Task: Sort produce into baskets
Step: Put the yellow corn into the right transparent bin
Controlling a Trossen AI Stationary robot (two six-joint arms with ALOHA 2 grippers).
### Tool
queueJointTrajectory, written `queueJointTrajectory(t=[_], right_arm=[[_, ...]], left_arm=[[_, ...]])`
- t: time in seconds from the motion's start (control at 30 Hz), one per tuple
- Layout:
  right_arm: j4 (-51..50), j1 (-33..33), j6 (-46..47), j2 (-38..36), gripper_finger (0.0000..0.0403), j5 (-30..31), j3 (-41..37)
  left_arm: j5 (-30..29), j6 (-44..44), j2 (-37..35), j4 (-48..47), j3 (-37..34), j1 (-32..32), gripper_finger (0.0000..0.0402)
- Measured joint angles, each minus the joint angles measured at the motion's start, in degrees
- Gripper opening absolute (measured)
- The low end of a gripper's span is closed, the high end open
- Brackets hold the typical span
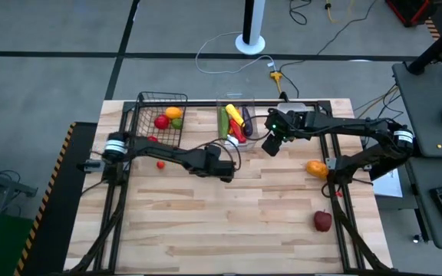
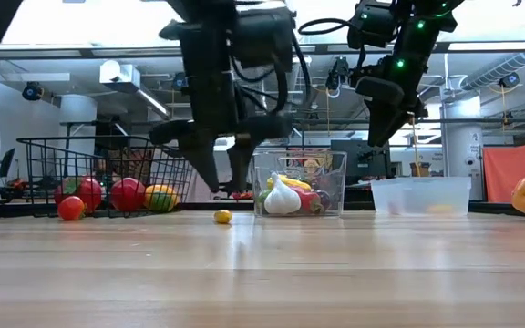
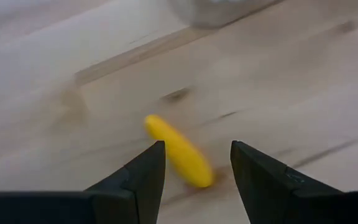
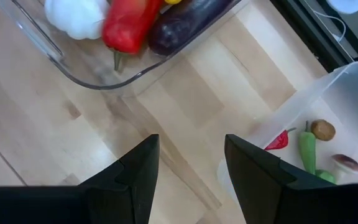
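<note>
High view: left gripper (image 1: 222, 170) low over mid-counter (image 1: 229, 222), just short of the tall clear bin (image 1: 235, 123); right gripper (image 1: 271, 142) raised between that bin and the shallow clear bin (image 1: 301, 109). Wire basket (image 1: 159, 116) part-filled; orange pepper (image 1: 317, 168) and red apple (image 1: 323, 221) loose, well apart.

Low view: small yellow piece (image 2: 222, 216) on bare wood, just beside the tall bin.

Left wrist view: fingers (image 3: 143, 180) part open, empty, straddling a yellow pepper (image 3: 180, 152). Step judged: pickup approach. Next: descend, centre, clench.

Right wrist view: fingers (image 4: 257, 171) released, empty, hovering between bins; garlic (image 4: 76, 17) and eggplant (image 4: 185, 22) binned.
</note>
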Motion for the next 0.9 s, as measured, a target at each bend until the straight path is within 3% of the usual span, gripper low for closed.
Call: queueJointTrajectory(t=[0.23, 0.6, 0.73, 0.9], right_arm=[[0.04, 0.0, -0.63, 0.0, 0.0176, 0.04, 0.0], [0.02, 0.0, -0.6, 0.0, 0.0176, 0.04, 0.0], [0.02, 0.0, -0.6, 0.0, 0.0176, 0.02, 0.0], [0.02, 0.0, -0.53, 0.0, 0.0176, 0.04, 0.0]], left_arm=[[-0.1, -0.68, 10.05, -14.16, 10.51, -0.11, 0.0167], [-0.18, 1.05, 14.38, -15.22, 13.4, -0.38, 0.0161], [-0.15, 3.56, 14.27, -15.51, 13.57, -1.07, 0.0126], [0.38, 7.07, 14.27, -16.22, 13.66, -1.55, 0.0042]])
